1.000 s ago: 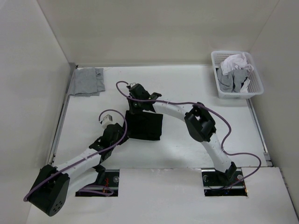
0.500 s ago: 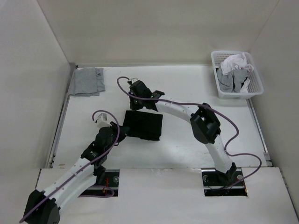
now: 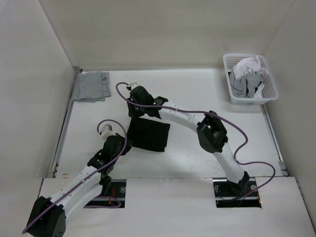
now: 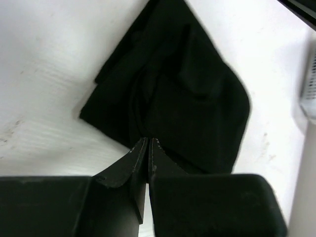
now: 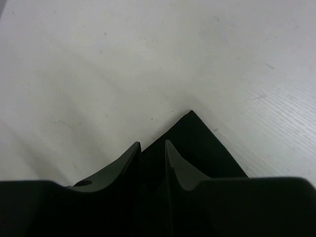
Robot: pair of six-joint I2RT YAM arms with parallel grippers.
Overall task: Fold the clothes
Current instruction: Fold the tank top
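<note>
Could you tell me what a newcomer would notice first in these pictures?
The folded black tank top stands out against the white table at its middle, the left gripper shut at its near edge and the right gripper, jaws slightly apart, at its far corner. Then the white basket of white and grey clothes in the far right corner and the light grey garment far left.

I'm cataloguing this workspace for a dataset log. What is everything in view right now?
tank top: one, black, folded, middle of the table
garment: one, light grey, far left corner
basket: one, white, far right corner
clothes: a heap, white and grey, in the basket
left arm: one, white and black, jaws shut at the top's near left edge
right arm: one, white and black, jaws apart over the top's far corner
</note>
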